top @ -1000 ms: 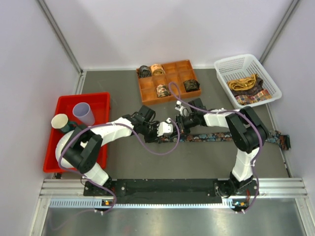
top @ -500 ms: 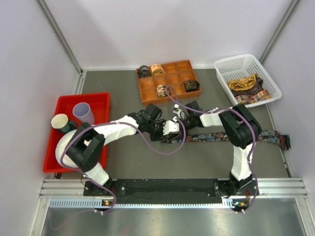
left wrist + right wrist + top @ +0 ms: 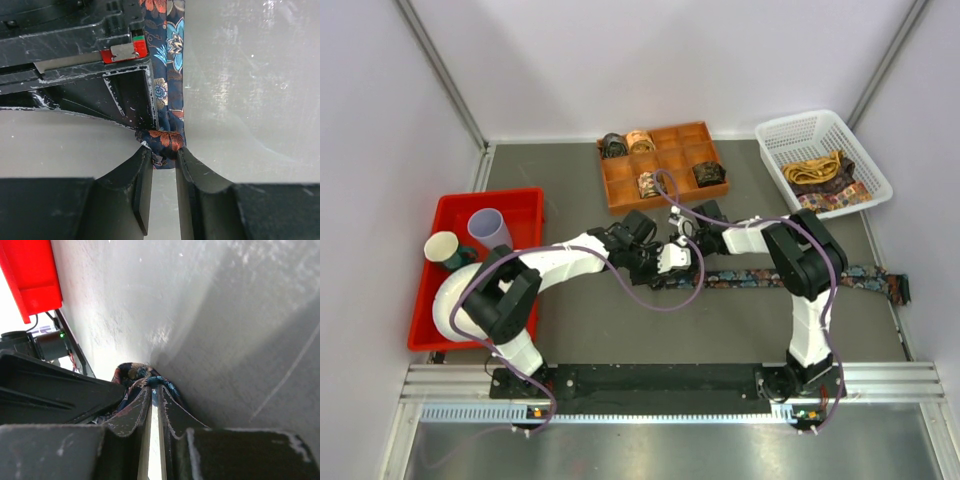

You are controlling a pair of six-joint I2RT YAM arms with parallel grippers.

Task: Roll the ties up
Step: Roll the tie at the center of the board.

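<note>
Pinches the folded-over left end of a long dark floral fabric necktie (image 3: 760,281) in the left jaws, drawn in to a narrow gap with the cloth wedged between. Clamps that same end in the right jaws, closed to a sliver on the fabric. Meets mid-way across the grey surface (image 3: 580,335), just near of an orange compartment tray (image 3: 675,137) holding 4 small rolled tie coils (image 3: 613,146). Runs flat rightward, reaching the surface's right edge. Shows a white basket (image 3: 820,122) of gold and brown ties (image 3: 820,172) far right, and a red bin (image 3: 530,215) with 2 cups (image 3: 490,231) at left.
</note>
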